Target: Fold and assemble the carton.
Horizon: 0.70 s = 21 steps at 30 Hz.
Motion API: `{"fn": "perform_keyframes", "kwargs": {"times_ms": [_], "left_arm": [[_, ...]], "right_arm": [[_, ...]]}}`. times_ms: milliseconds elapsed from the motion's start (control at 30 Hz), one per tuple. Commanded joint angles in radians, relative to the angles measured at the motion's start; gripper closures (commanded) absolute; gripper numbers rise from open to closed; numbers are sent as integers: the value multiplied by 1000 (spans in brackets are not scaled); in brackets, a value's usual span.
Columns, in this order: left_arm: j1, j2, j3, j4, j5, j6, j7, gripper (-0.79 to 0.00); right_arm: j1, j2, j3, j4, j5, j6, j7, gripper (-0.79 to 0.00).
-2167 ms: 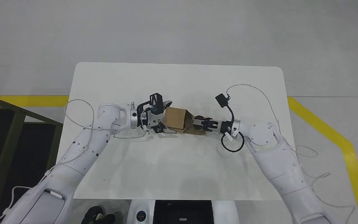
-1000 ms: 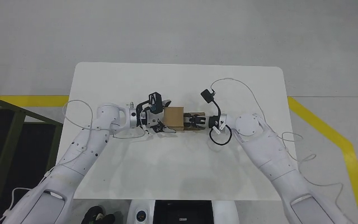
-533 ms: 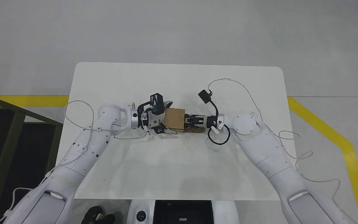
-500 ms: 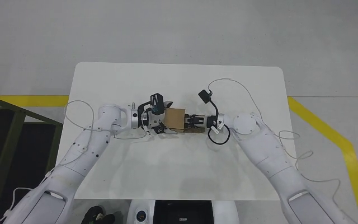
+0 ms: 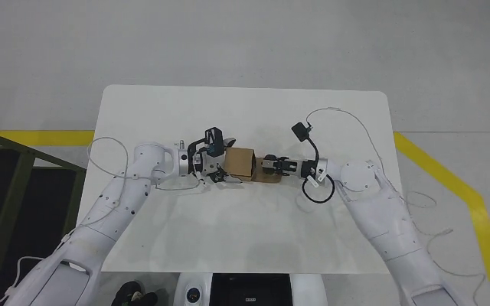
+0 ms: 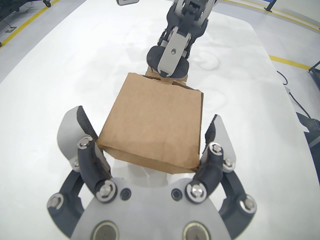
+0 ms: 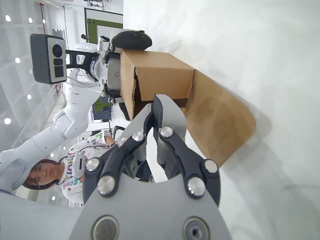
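Backed the right end effector (image 5: 269, 164) off to the right over the last half second, elbow swung outward, so no longer pressed as close against the carton (image 5: 243, 161). Kept the left end effector (image 5: 222, 165) and the carton where they were.

Spread fully open around the carton's closed end with the left end effector (image 6: 147, 121), one finger against each side wall, holding it on its side near the middle of the tabletop (image 5: 245, 245). Cannot tell whether resting on the surface or just above it. Pinched nearly shut on the right end effector (image 7: 153, 103), nothing visible between the fingers, tips just at the rim of the open end. Left hanging open: the large outer flap (image 7: 220, 126), splayed down toward the tabletop.

Judged light and thin-walled: plain corrugated board, stiff across the panels, weak at the creases, easily dented by a hard squeeze. Matte, so unlikely to slip. Best taken by the side walls near a corner, as on the left — and best to push flaps with the flat of a finger close to the crease, not at the free edge.

Held nearly level well above the tabletop with both end effectors — pointing at the carton from opposite ends.
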Motion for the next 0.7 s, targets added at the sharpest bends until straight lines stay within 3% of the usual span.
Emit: {"fn": "perform_keyframes", "kwargs": {"times_ms": [0,200,367,667], "left_arm": [[0,0,0,1,-2,0,2,-785],[1,1,0,1,-4,0,6,-785],[1,1,0,2,-4,0,9,-785],[-1,3,-8,10,-6,0,12,-785]], "right_arm": [[-47,15,48,-71,-22,31,4,-58],[-144,45,144,-174,-78,101,2,-188],[-166,53,163,-179,-87,114,3,-292],[-126,49,122,-83,-75,96,-7,-332]]}}
